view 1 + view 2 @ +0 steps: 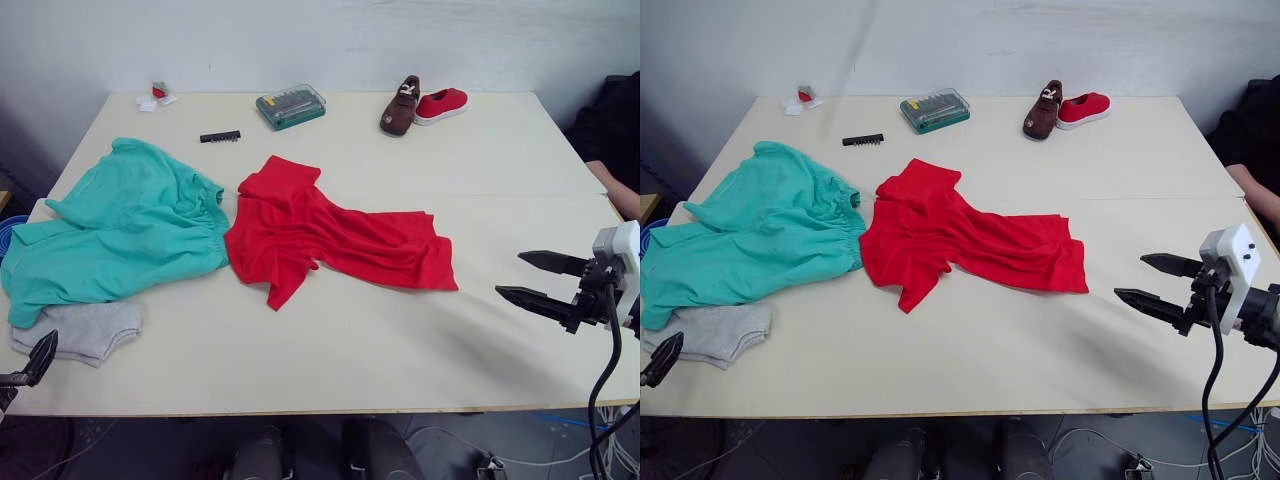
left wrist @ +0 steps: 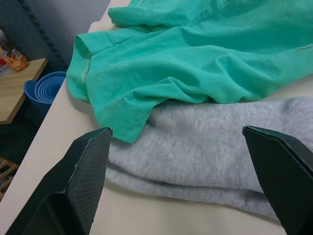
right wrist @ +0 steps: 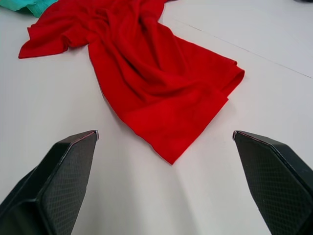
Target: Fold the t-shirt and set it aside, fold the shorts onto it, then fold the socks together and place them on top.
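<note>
The t-shirt [image 1: 330, 233] is lying crumpled and unfolded in the middle of the table, bright red, stretching from a bunched far-left end toward the right, one sleeve sticking out toward the near side. The shorts [image 1: 115, 232] are sprawling just to its left, teal, rumpled, their gathered waistband touching the shirt. The socks [image 1: 82, 328] are resting at the near left, light grey, partly tucked under the shorts' near edge.

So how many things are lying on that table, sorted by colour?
Red: 2, crumpled red cloth t-shirt, small red shoe
Teal: 1, cloth shorts
Grey: 1, knit socks
Brown: 1, shoe
Green: 1, plastic tool case
Black: 1, bit strip
Total: 7, leaving out small bits at the far corner.
</note>
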Controlling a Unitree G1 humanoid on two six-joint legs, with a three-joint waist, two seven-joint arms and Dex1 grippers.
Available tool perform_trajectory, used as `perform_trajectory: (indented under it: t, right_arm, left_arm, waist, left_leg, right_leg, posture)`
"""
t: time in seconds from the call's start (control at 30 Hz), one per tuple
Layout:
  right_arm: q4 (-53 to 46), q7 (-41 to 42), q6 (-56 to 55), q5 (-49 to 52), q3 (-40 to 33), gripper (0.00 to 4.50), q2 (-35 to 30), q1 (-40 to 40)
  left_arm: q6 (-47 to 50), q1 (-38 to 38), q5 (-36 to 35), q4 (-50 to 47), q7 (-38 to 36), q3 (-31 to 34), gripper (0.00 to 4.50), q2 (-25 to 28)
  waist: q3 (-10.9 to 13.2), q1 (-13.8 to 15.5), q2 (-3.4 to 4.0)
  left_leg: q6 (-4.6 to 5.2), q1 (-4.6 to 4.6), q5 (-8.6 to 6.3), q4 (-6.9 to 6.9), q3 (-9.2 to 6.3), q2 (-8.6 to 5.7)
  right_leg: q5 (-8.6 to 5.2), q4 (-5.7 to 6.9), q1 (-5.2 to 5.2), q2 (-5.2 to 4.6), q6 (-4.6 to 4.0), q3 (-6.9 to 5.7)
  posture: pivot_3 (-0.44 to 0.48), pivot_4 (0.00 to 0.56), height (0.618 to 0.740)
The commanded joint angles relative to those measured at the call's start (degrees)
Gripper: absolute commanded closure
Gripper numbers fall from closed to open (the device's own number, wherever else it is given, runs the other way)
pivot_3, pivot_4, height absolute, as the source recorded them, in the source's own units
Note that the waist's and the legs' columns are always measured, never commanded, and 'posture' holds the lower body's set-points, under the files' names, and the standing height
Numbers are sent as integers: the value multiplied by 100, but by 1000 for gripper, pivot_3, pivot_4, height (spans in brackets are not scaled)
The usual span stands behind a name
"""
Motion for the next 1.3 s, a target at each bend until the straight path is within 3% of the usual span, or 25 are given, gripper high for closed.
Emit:
perform_trajectory:
  t: [0.03, 0.2, 0.3, 0.43, 0.57, 0.67, 0.77, 0.93, 1.03, 1.23, 1.3]
  right_arm:
    - [-259, -22, 3, 67, -244, 0, -70, 21]
    - [-732, -67, -100, -77, -85, 0, -147, 10]
    - [-1064, -81, -172, -286, 94, 0, -204, 26]
    - [-1455, -148, -515, -818, 496, 0, -221, 167]
    - [-1599, -342, -932, -1326, 832, 0, -119, 286]
    - [-1617, -436, -1234, -1651, 1044, 0, -80, 361]
    - [-1582, -614, -1389, -1853, 1218, 0, 42, 346]
    - [-1636, -863, -1523, -2035, 1408, 0, 264, 317]
    - [-1691, -960, -1516, -2057, 1408, 0, 331, 310]
    - [-1801, -1085, -1521, -1999, 1324, 0, 415, 371]
    - [-1875, -1091, -1476, -1919, 1277, 0, 444, 389]
  left_arm:
    - [128, -72, -121, -419, -72, -17, 25, 211]
    - [372, -263, -78, -1308, -620, -777, 25, 816]
    - [629, -699, 43, -1673, -933, -1528, 25, 1475]
    - [1485, -2114, -150, -1777, -1061, -2887, 25, 2084]
    - [2055, -3607, 74, -1623, -1268, -4254, 25, 2221]
    - [2363, -4527, 317, -1395, -1317, -5094, 25, 2010]
    - [2890, -5516, 608, -912, -944, -5805, 25, 1320]
    - [3406, -6458, 1202, -314, -511, -6725, 25, 342]
    - [3686, -6651, 1372, -181, -371, -6913, 25, -5]
    - [3379, -6792, 2269, 231, -159, -7596, 25, -120]
    - [3149, -6814, 2489, 413, -168, -7655, 588, -109]
  waist:
    - [0, 1, 0]
    - [0, 22, 0]
    - [0, 13, 1]
    - [4, 16, 10]
    - [8, 9, 18]
    - [9, 10, 17]
    - [15, 45, 10]
    - [27, 88, -9]
    - [29, 94, -10]
    - [29, 142, -10]
    - [29, 154, -10]
  left_leg:
    - [0, 0, 0, 0, 0, 0]
    - [-24, 1, 12, 4, -11, -1]
    - [-31, 4, 15, 4, -18, -2]
    - [-39, 9, 21, 0, -24, -2]
    - [-11, 12, 40, -2, -21, -4]
    - [-12, 13, 43, -1, -12, -4]
    - [-11, 14, 59, 13, -10, -3]
    - [-9, 11, 60, 53, -12, -1]
    - [-11, 3, 54, 77, -13, 8]
    - [-22, 4, 49, 95, -13, 37]
    - [-24, 4, 48, 95, -12, 40]
  right_leg:
    - [0, 0, 1, 0, 0, 0]
    - [0, 0, 12, -1, 1, -10]
    - [0, -3, 22, -1, 0, -16]
    - [0, -4, 30, 0, -1, -24]
    - [1, -5, 35, 4, 3, -26]
    - [4, -5, 35, 11, 8, -23]
    - [5, 4, 38, 22, 14, -20]
    - [5, 31, 41, 25, 20, -12]
    - [4, 38, 40, 33, 23, -9]
    - [3, 42, 40, 65, 21, 3]
    - [2, 44, 40, 69, 20, 6]
  posture:
    - [0, 150, 740]
    - [0, 150, 740]
    - [0, 150, 740]
    - [0, 150, 740]
    - [0, 150, 740]
    - [0, 150, 740]
    - [0, 150, 740]
    - [0, 150, 740]
    - [0, 150, 740]
    - [0, 150, 740]
    - [0, 150, 740]
